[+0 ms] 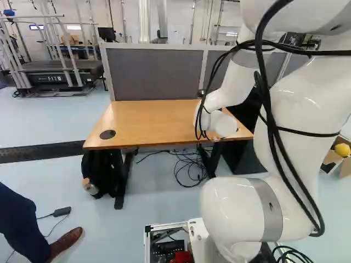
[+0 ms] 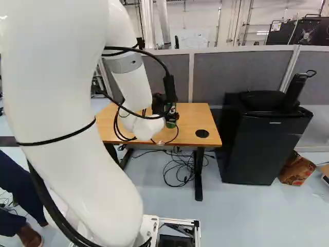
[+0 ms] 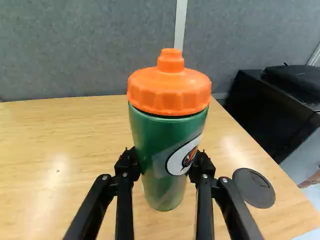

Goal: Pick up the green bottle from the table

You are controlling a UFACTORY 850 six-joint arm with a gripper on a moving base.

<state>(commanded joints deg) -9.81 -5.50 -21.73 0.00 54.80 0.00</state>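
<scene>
"What's the black 2-fingered gripper [image 2: 171, 115] doing?"

"It's standing partly open, the bottle's width apart, and it's holding the green bottle with the orange lid [image 3: 170, 125] from 2 sides, around its lower half."

"And where is that bottle?"

"It's pointing lid up between the fingers, over the light-brown wooden table [image 3: 50, 150]. I can't tell whether its base is touching the wood."

"What's around it?"

"A dark round disc [image 3: 254, 188] is lying on the tabletop, beside the gripper. A boxy black cabinet [image 2: 259, 149] is standing beside the table, and a grey fabric partition [image 1: 153, 74] is rising behind."
</scene>
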